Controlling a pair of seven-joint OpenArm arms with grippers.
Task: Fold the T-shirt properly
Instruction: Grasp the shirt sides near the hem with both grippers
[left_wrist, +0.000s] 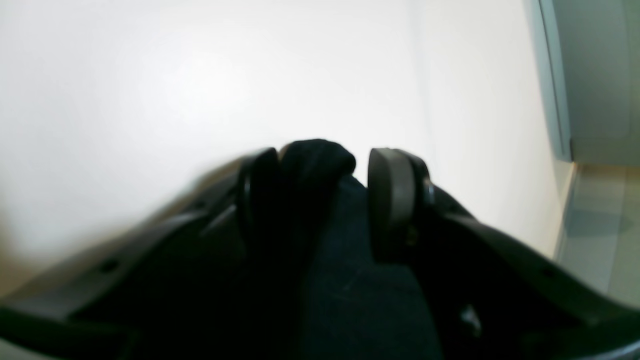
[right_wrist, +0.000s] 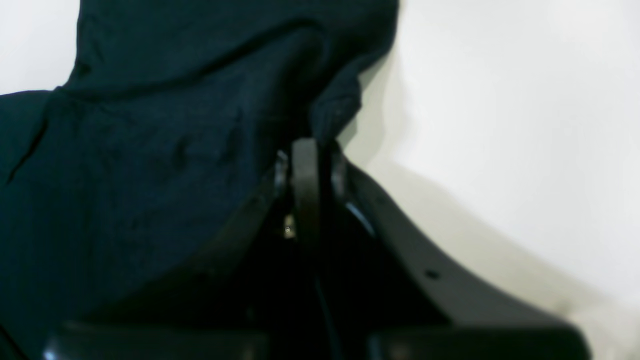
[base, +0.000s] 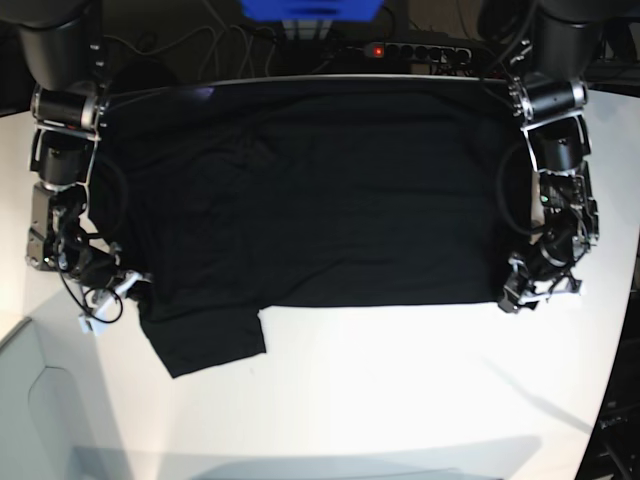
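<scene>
The black T-shirt (base: 310, 200) lies spread flat across the far half of the white table (base: 400, 380), with one sleeve (base: 205, 340) sticking out toward the front left. My left gripper (base: 522, 290) is at the shirt's front right corner. In the left wrist view it (left_wrist: 315, 165) is closing on a bunch of black fabric (left_wrist: 345, 280) between its pads (left_wrist: 392, 200). My right gripper (base: 125, 288) is at the front left edge. In the right wrist view it (right_wrist: 306, 147) is shut on the shirt (right_wrist: 150, 150), which drapes over it.
A power strip with a red light (base: 400, 48), cables and a blue object (base: 310, 8) sit behind the table. The table's edge cuts across the front left corner (base: 40, 400). The table's edge and the floor show at the right of the left wrist view (left_wrist: 595, 225).
</scene>
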